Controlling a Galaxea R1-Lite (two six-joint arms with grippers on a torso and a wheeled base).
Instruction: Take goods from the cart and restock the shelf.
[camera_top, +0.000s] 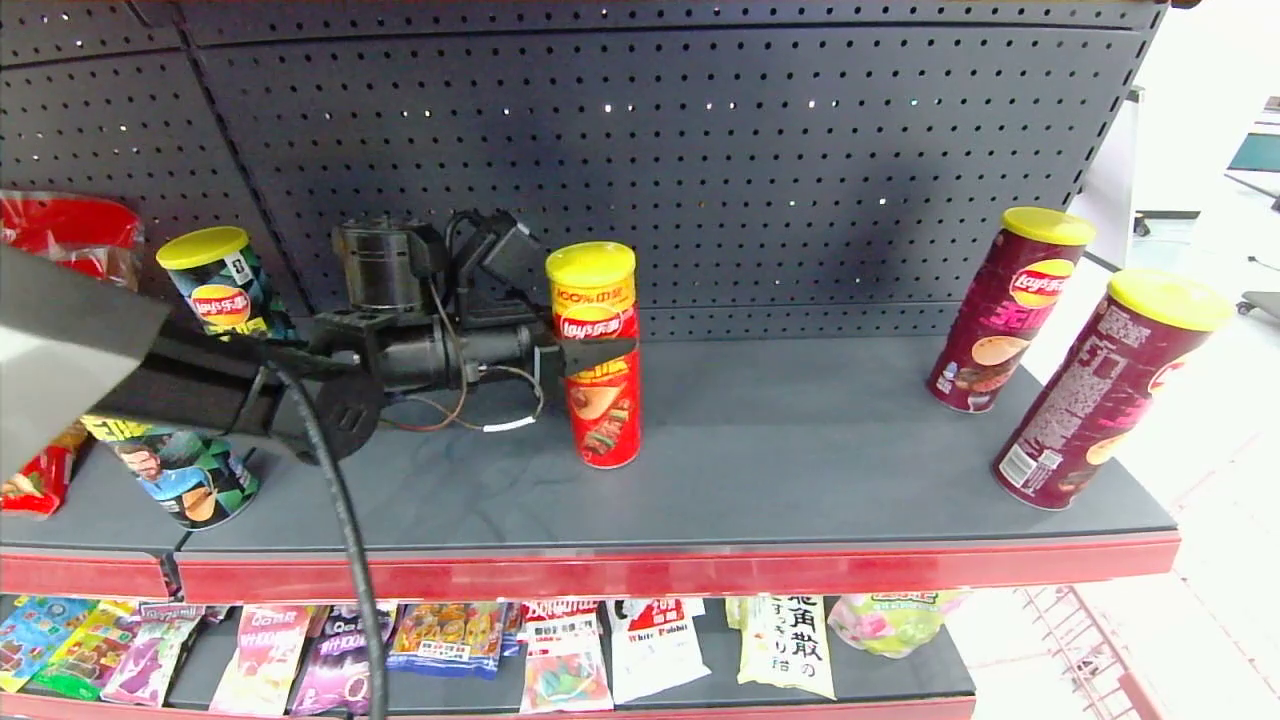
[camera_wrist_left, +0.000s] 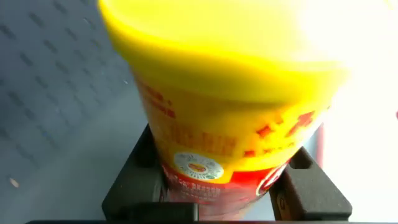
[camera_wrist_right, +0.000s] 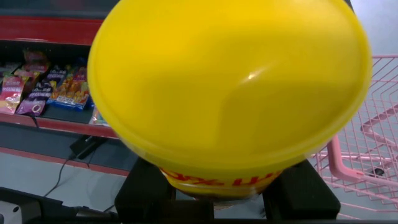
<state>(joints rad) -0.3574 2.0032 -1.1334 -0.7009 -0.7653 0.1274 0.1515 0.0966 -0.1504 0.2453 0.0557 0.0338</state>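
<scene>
The red can (camera_top: 600, 350) with the yellow lid stands upright near the middle of the shelf (camera_top: 800, 450). Its bottom looks to sit on the shelf board. The left tool (camera_top: 598, 355) squeezes it around the middle, one finger on each side. This can is not yet in its place, and the tool has not let go yet.

The right tool (camera_wrist_right: 224, 196) grips a second can (camera_wrist_right: 230, 81) with the same yellow lid. It is off the shelf, near the pink cart (camera_wrist_right: 373, 143). That one has yet to go up.

Two purple cans (camera_top: 1005, 310) stand at the right end of the shelf. Two dark cans (camera_top: 220, 285) stand at the left. Snack bags (camera_top: 560, 650) fill the shelf below.
</scene>
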